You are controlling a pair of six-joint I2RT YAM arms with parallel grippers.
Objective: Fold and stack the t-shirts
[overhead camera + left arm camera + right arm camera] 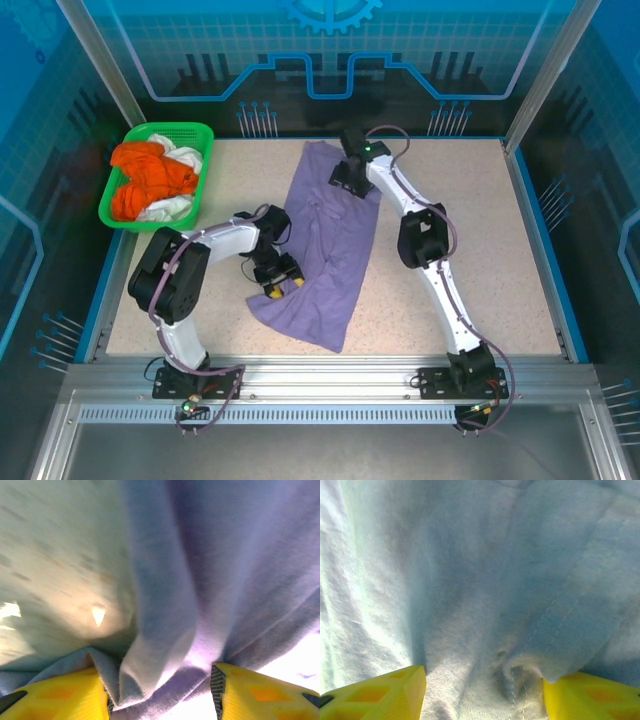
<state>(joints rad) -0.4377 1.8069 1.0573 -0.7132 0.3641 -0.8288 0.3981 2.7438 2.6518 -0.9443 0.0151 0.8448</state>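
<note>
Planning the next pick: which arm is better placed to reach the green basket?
Probably left: the left gripper is on the left edge of the purple t-shirt, nearer the green basket; the right gripper is at its far end.

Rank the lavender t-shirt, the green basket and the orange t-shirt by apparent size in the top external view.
1. lavender t-shirt, stretched out long.
2. green basket.
3. orange t-shirt, bunched inside the basket and partly hidden, so only its visible part counts.

left arm point(228, 238) and right arm point(408, 200): white links, black joints, dark cables. fingers point(55, 697) yellow, black ribbed inner faces.
</note>
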